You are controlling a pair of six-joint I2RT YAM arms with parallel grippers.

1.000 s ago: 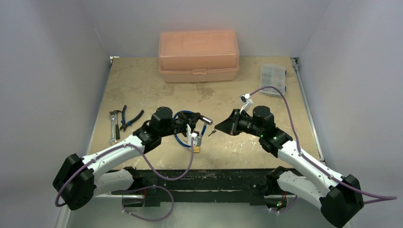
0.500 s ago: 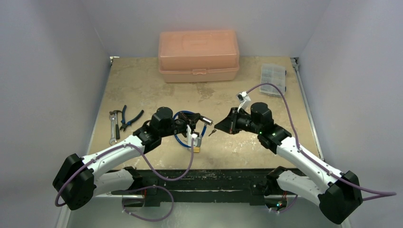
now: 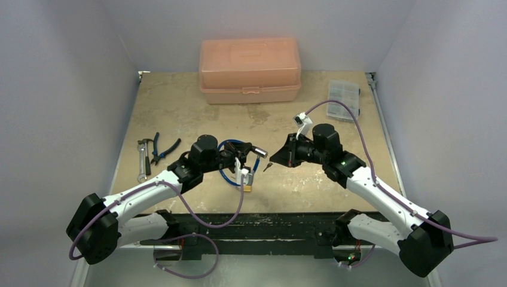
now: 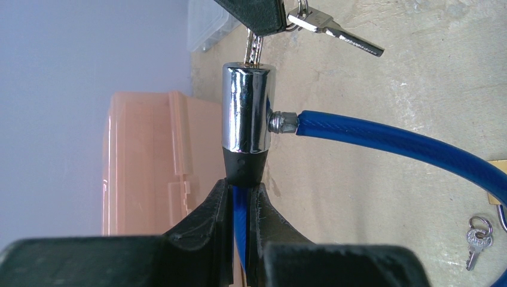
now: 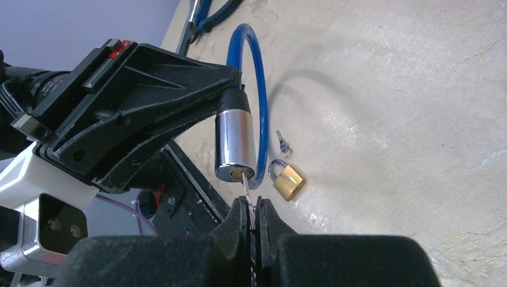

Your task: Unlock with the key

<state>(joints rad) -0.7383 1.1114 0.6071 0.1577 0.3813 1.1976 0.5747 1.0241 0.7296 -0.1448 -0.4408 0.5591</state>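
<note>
Right wrist view: the right gripper (image 5: 254, 206) has its fingers pressed together on the bow of a larger key (image 5: 246, 186), whose blade enters the keyhole in the end face of the chrome lock cylinder (image 5: 233, 143). The left gripper (image 4: 241, 191) is closed on the blue cable just behind the black end of that cylinder, holding it above the table (image 3: 179, 107), with the blue cable (image 5: 258, 89) looping out from the cylinder's side. A spare key (image 4: 341, 31) hangs from the ring at the right gripper's fingers. The tiny key (image 5: 283, 143) lies flat on the table, ungripped, just beside the brass padlock (image 5: 287, 181). At the far edge stands a peach toolbox (image 3: 250, 70); pliers (image 3: 161, 149) lie at the left.
</note>
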